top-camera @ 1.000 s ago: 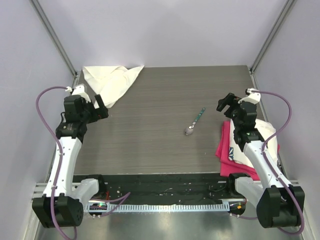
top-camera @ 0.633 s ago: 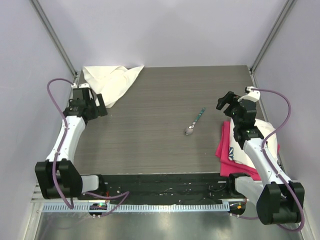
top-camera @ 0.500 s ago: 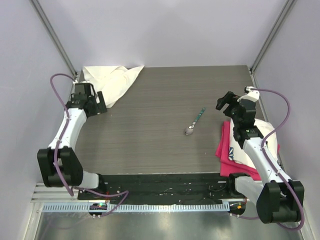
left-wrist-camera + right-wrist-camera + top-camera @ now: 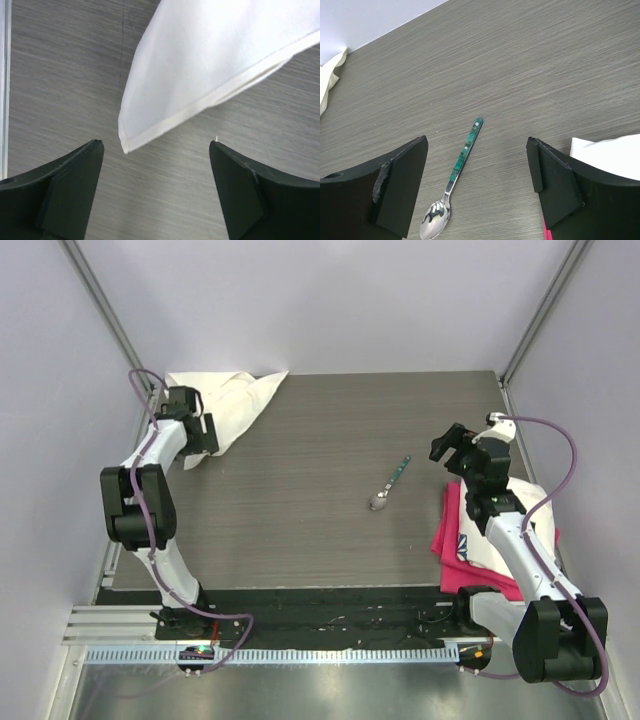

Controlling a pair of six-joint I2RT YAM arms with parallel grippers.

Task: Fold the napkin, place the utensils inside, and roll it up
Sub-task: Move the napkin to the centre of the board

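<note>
Now at the counter's (image 4: 300, 530) far-left corner, I hold the left tool (image 4: 155, 145) spread wide and empty above the hemmed tip of the napkin (image 4: 210, 65), which lies bunched near the back wall (image 4: 320, 300); the spoon (image 4: 457, 172) rests mid-counter, well apart, below the right tool (image 4: 477, 142), likewise released. To grab well, I judge I should nudge so the tip sits centred between the pads (image 4: 75, 170), descend straight, clamp on the hem, then draw the cloth toward the middle of the counter for folding.

The grey table (image 4: 320, 430) bears a creased napkin (image 4: 235, 402) in its far-left corner. Right of centre lies a spoon (image 4: 390, 484), then a pink cloth (image 4: 447, 536)
</note>
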